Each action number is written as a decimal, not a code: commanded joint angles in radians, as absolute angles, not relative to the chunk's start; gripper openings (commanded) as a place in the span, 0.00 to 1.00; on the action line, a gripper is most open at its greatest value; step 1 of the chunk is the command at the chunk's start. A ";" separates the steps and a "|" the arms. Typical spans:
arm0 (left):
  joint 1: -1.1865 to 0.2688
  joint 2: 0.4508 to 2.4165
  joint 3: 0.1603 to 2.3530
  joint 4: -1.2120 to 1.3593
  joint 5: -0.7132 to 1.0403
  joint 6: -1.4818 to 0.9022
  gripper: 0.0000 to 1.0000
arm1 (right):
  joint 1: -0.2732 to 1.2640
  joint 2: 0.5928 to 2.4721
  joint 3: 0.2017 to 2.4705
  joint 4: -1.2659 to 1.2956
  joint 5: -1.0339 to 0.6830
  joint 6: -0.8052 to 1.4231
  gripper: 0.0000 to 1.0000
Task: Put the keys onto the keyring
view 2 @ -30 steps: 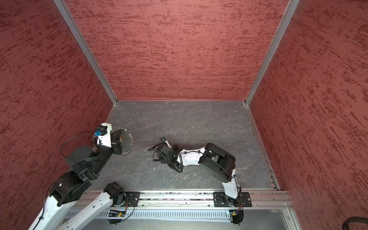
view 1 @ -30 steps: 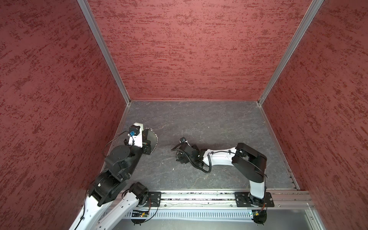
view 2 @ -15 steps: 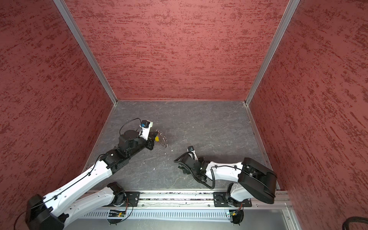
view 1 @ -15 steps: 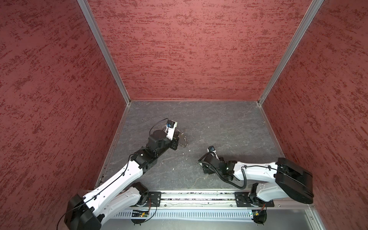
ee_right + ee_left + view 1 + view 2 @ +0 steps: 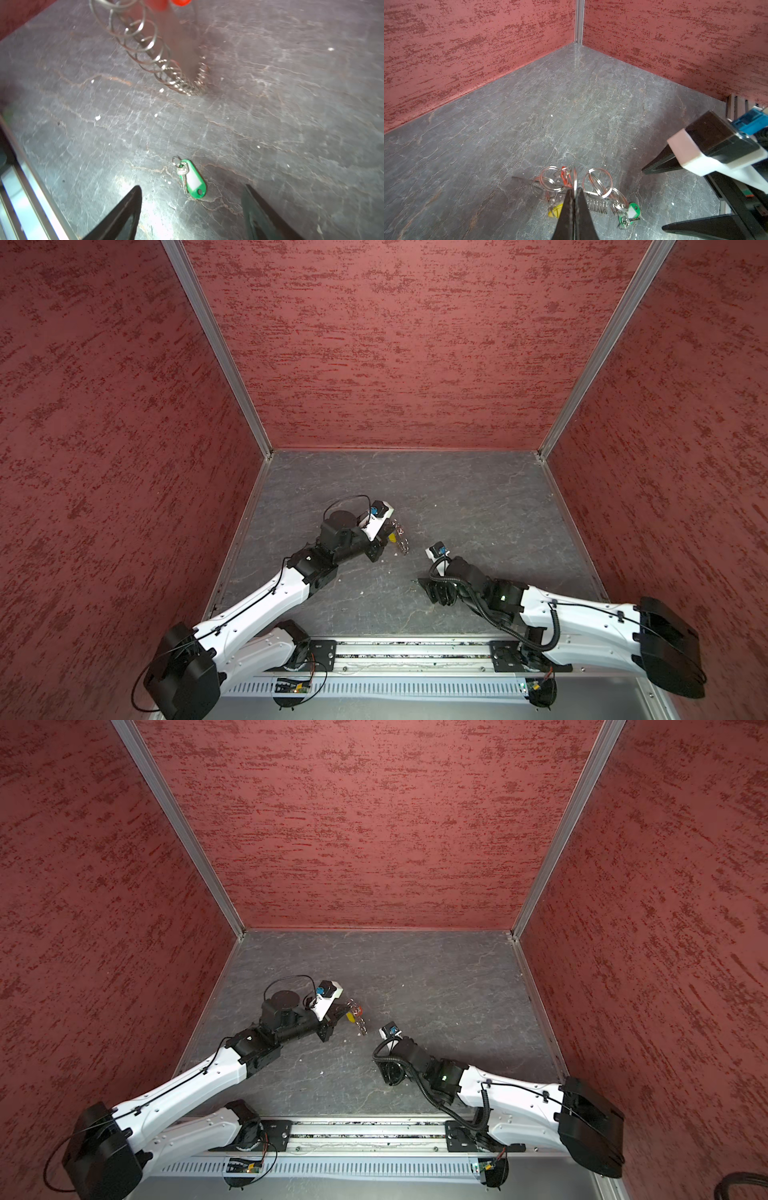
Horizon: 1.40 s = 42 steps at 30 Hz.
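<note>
Right gripper [image 5: 191, 187] hangs wide open and empty, the green key [image 5: 193, 178] flat on the grey tabletop [image 5: 291, 104] between its fingertips. At its 11 o'clock in both top views, the left gripper [image 5: 574, 190] is clamped tight on the keyring [image 5: 597, 205], with the yellow key [image 5: 555, 209] and red key [image 5: 564, 178] among its rings. A second ago that arm was folded back by the left wall.

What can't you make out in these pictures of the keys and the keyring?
Red key: blurred, cut by the frame edge in the right wrist view.
Yellow key: partly behind the left hand gripping the keyring in the left wrist view.
Green key: too small to find in both top views.
</note>
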<state>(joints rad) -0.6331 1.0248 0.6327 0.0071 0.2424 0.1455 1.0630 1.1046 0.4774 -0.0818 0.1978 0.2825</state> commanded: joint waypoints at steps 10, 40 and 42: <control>-0.552 0.973 0.492 0.196 0.213 0.129 0.00 | 1.017 1.334 0.639 -0.161 0.018 0.147 0.65; -0.528 0.885 0.395 0.276 0.179 0.121 0.00 | 0.985 1.575 0.797 -0.277 -0.004 0.134 0.15; -0.528 0.885 0.394 0.276 0.177 0.122 0.00 | 0.985 1.576 0.796 -0.272 0.004 0.133 0.13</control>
<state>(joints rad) -0.5327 0.9020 0.3927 0.2333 0.1810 0.1280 0.9867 1.5661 0.7662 -0.2749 -0.0219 0.1413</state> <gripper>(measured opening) 0.046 0.137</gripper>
